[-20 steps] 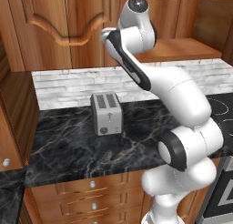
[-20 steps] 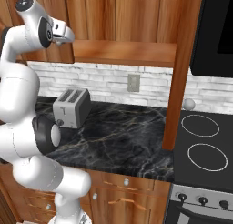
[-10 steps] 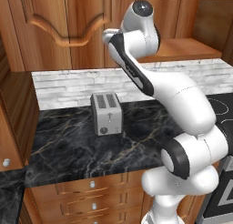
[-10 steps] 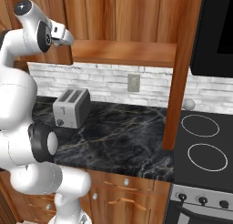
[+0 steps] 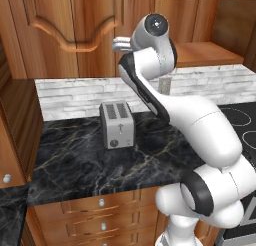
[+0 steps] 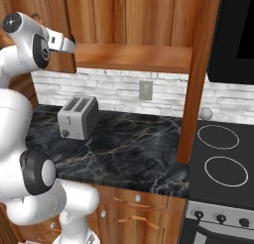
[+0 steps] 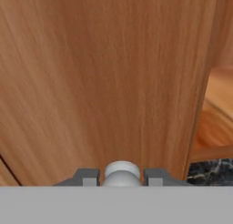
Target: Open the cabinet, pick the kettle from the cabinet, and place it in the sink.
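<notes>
Against the cabinet door, the hand clasps its knob.

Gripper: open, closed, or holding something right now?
Gripper: closed on the cabinet door's round silver knob, one fingertip on each side.

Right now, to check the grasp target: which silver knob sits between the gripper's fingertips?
The round knob on the wall cabinet door, flanked in the hand view by the fingertips of the gripper. The small drawer knobs sit below the counter.
</notes>
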